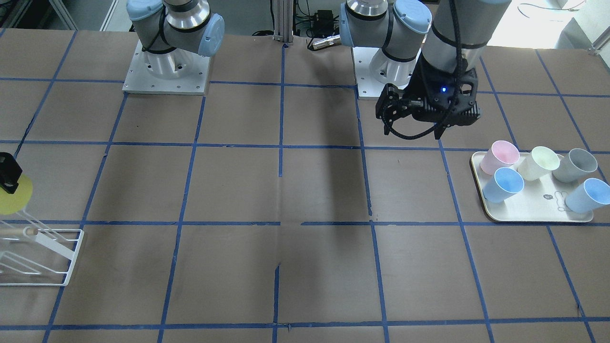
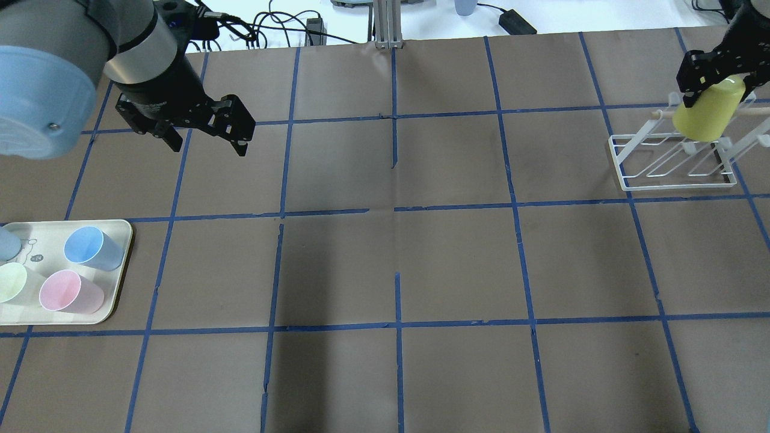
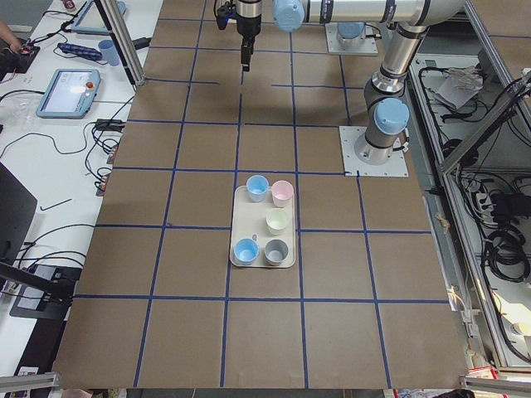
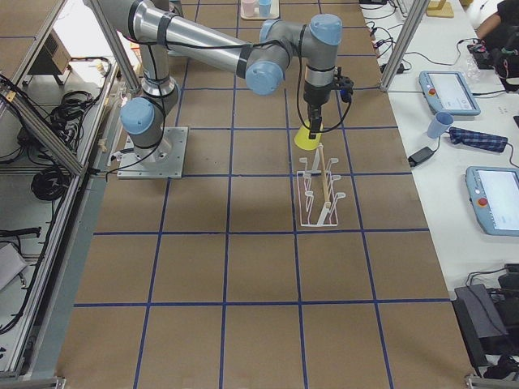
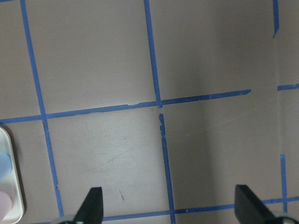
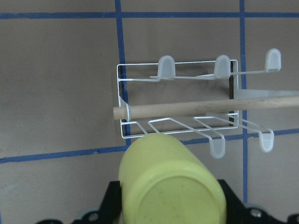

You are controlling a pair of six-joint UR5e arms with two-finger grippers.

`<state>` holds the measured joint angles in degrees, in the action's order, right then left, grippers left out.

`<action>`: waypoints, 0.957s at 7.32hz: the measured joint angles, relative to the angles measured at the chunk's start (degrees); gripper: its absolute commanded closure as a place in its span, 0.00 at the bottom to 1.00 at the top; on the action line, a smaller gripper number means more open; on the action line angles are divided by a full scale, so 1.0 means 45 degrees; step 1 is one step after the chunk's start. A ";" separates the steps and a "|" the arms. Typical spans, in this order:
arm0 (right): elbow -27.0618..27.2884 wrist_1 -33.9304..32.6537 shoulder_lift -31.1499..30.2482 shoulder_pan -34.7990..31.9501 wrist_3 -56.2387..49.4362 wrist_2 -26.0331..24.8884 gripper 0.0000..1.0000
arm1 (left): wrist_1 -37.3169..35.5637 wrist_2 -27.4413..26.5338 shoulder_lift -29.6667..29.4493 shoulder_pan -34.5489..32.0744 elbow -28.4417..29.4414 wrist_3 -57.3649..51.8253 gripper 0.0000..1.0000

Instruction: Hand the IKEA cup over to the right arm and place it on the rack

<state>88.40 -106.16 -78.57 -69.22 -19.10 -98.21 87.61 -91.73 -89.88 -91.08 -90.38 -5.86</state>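
Observation:
My right gripper [image 2: 719, 87] is shut on the bright yellow IKEA cup [image 2: 708, 115], gripping it near its base. It holds the cup tilted, just above the white wire rack [image 2: 674, 165], close to the wooden peg [image 6: 187, 108]. In the right wrist view the cup [image 6: 170, 182] hangs in front of the rack's near prongs; I cannot tell whether it touches them. The cup also shows in the front view [image 1: 14, 197] at the left edge over the rack [image 1: 47, 259]. My left gripper [image 2: 209, 146] is open and empty, high above the table, and also shows in the front view [image 1: 412, 131].
A cream tray [image 2: 123, 264] at the robot's left holds pink [image 1: 499, 157], pale cream [image 1: 538, 163], grey [image 1: 577, 165] and two light blue cups [image 1: 503, 185]. Both arm bases stand at the table's robot side.

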 measured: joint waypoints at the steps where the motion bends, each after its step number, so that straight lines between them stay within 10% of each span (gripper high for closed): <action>1: 0.0506 -0.0781 0.0017 0.0163 -0.0334 0.0058 0.95 | 0.0267 0.0080 0.0160 0.0031 0.0152 -0.0076 0.00; 7: 0.1680 -0.2467 0.0316 0.0693 -0.1145 0.0606 0.87 | 0.0336 0.1652 0.0350 0.0924 0.0174 -0.1105 0.00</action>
<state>95.96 -117.26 -77.15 -66.10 -24.25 -95.48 89.12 -84.30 -88.30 -86.92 -89.60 -10.83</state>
